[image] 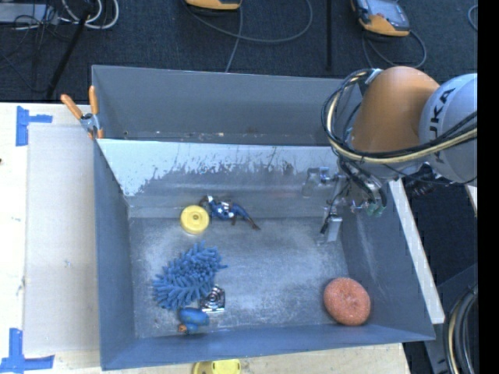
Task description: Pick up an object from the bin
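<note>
The grey metal bin (234, 115) holds a few loose things spread over its scuffed floor. At 10 o'clock lies a flat yellow disc (195, 219), and just beside it, toward 11, a small blue toy figure (231, 210) on its side. Around 8 o'clock sits a shaggy blue tuft (187, 275) of soft strands, with a shiny metal bit (213, 298) touching its lower edge and a small blue piece (192, 316) just below that. At 4 o'clock, alone, rests a rough reddish-orange ball (347, 301).

The arm comes in from 3 o'clock, its rounded orange cover (390, 111) ringed by cables. The gripper (330, 231) hangs at 2 o'clock near the bin's wall, above bare floor. The ball is the nearest thing, apart from it toward 5. I cannot tell whether the gripper is open or closed.
</note>
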`<state>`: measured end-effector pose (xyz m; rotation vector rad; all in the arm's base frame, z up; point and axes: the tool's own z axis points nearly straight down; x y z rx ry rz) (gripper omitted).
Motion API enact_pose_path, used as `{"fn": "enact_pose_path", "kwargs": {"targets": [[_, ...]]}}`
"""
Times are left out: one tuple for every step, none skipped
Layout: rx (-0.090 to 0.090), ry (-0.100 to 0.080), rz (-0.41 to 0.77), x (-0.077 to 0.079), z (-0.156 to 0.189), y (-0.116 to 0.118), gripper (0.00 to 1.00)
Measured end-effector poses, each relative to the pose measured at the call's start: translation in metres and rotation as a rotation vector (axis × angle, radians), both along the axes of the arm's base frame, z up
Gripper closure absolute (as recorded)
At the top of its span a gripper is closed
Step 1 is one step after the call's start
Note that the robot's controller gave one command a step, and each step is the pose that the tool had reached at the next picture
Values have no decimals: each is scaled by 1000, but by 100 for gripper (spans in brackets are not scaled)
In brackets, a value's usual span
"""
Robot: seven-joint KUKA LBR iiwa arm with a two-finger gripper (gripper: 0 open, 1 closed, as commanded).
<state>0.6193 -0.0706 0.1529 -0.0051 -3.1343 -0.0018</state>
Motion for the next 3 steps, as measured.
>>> {"fn": "enact_pose_path", "kwargs": {"targets": [[-1,-7,1,2,5,0,0],[1,-2,33,-43,43,-30,0],[-1,-8,-4,-38,89,-45,0]]}}
